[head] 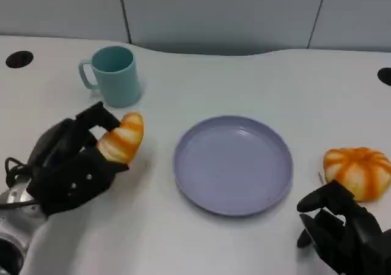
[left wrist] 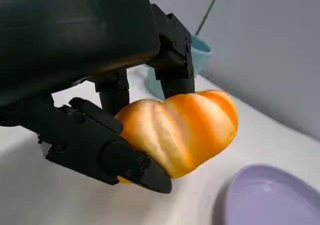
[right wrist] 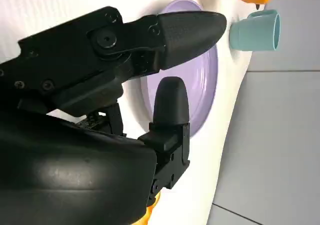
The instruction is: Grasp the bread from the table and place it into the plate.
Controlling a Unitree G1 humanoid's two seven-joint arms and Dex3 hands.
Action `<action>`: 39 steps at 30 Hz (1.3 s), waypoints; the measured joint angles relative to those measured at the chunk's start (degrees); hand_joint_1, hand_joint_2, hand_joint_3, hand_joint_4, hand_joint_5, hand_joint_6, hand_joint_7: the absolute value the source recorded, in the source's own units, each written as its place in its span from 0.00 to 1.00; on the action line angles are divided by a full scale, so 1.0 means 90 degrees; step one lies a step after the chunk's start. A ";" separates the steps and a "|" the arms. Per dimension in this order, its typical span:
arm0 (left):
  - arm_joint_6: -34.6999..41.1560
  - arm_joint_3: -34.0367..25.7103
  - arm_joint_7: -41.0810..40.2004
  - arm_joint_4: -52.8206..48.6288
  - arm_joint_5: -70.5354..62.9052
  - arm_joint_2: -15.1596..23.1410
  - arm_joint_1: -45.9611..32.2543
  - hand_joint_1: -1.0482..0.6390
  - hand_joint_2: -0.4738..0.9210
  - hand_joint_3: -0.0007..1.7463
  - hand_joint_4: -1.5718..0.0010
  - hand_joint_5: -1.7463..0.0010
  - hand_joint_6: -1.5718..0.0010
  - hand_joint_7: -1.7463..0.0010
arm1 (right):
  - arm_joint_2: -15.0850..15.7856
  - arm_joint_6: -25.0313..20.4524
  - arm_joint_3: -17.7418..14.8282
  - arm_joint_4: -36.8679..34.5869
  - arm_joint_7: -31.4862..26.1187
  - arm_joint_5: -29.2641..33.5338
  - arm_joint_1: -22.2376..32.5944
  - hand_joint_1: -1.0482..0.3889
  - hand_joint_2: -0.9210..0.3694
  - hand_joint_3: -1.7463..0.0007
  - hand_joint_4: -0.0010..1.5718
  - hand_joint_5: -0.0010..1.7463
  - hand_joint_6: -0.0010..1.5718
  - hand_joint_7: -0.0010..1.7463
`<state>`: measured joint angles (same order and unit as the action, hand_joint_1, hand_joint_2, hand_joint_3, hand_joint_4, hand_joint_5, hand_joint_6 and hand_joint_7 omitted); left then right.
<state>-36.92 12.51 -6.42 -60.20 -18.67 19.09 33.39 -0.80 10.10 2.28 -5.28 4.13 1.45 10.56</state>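
The bread (head: 122,139), an orange-and-cream striped roll, is held in my left hand (head: 70,165), its far end tilted up. In the left wrist view the black fingers (left wrist: 115,155) clamp the bread (left wrist: 185,130) from both sides, low over the white table. The lavender plate (head: 232,165) lies to the right of the bread with nothing on it, and its rim (left wrist: 270,200) shows close by in the left wrist view. My right hand (head: 342,232) rests at the table's near right, fingers apart (right wrist: 175,30) and holding nothing, with the plate (right wrist: 205,85) beyond it.
A teal mug (head: 115,76) stands just behind the bread and my left hand. An orange pumpkin-shaped object (head: 359,171) sits right of the plate, next to my right hand. Two dark holes (head: 18,59) mark the table's far corners.
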 measured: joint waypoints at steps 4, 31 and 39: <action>-0.0317 -0.0177 0.0561 0.0460 0.0432 -0.0119 -0.0109 0.61 0.97 0.04 0.56 0.00 0.68 0.00 | 0.0002 0.0005 -0.0008 -0.0001 0.0004 -0.0001 -0.0001 0.54 0.00 0.82 0.38 1.00 0.22 1.00; 0.0394 0.1198 0.0806 0.0094 -0.1179 -0.1819 0.1195 0.55 0.97 0.04 0.47 0.00 0.64 0.00 | -0.0001 -0.0067 0.0027 -0.0040 0.0020 0.0031 -0.0085 0.54 0.00 0.82 0.36 1.00 0.21 1.00; 0.0500 0.2111 0.0628 -0.0236 -0.2283 -0.1611 0.1718 0.37 0.99 0.01 0.87 0.46 0.73 0.68 | -0.0015 -0.0064 0.0093 -0.0015 0.0011 0.0015 -0.0029 0.54 0.00 0.82 0.36 1.00 0.22 1.00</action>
<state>-32.43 31.51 -0.77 -62.32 -39.22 4.59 48.85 -0.93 9.52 3.12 -5.42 4.23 1.59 10.29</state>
